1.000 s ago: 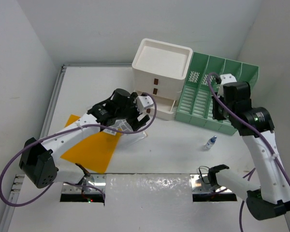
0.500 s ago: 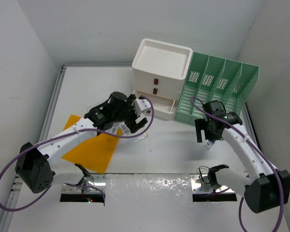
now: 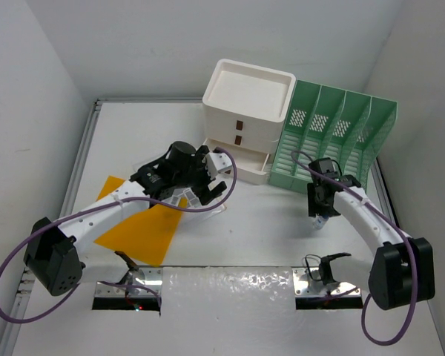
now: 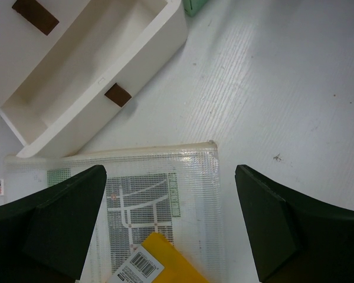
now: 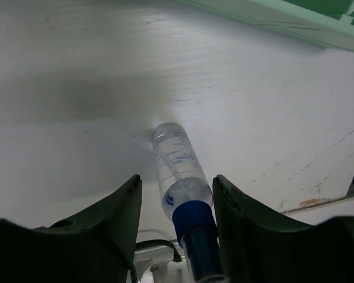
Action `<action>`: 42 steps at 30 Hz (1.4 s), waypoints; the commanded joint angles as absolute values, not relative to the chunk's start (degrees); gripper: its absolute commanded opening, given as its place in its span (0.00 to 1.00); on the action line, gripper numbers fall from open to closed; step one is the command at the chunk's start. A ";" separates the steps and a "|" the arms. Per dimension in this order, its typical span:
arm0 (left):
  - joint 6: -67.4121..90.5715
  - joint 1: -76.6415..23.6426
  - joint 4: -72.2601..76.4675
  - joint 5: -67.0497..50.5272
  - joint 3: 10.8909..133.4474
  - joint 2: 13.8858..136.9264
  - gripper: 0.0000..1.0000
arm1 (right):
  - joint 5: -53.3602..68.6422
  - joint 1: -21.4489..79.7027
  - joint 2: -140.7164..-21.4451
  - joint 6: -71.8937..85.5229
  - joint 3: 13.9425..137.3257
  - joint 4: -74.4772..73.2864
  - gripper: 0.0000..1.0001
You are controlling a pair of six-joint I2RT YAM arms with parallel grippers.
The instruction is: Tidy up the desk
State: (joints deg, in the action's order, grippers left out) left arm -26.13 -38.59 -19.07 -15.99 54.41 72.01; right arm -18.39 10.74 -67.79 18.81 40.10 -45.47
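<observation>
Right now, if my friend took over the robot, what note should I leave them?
Left pincer: open, hovering over the clear mesh pouch, which lies flat on the desk next to the open bottom drawer of the white drawer box.
Right pincer: its fingers are on either side of the small blue-capped bottle, which stands in front of the green file rack. I can't tell if it is gripping.
Done: the drawer is open.
Left: the bottle, the pouch and the orange sheet are all out on the desk.
</observation>
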 commanded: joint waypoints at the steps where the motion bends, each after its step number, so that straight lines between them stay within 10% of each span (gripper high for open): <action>1: -26.10 -38.94 -16.61 -16.88 54.23 71.63 0.90 | -18.90 9.76 -67.32 20.13 39.55 -41.66 0.46; 7: -26.02 -38.94 -15.39 -18.45 53.44 71.98 0.90 | -17.32 9.76 -66.71 18.90 39.55 -43.24 0.00; 16: -27.33 -39.81 -15.64 -29.44 54.31 72.42 0.89 | 10.25 13.17 -57.76 20.29 42.01 -37.46 0.00; 42: -34.45 -51.33 -11.17 -13.62 57.66 78.05 0.95 | 29.53 28.48 -55.99 43.86 32.70 9.14 0.00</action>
State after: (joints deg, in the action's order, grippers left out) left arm -32.97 -51.44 -16.38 -17.54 58.06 78.22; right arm 26.09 28.27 -57.60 41.67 32.80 2.13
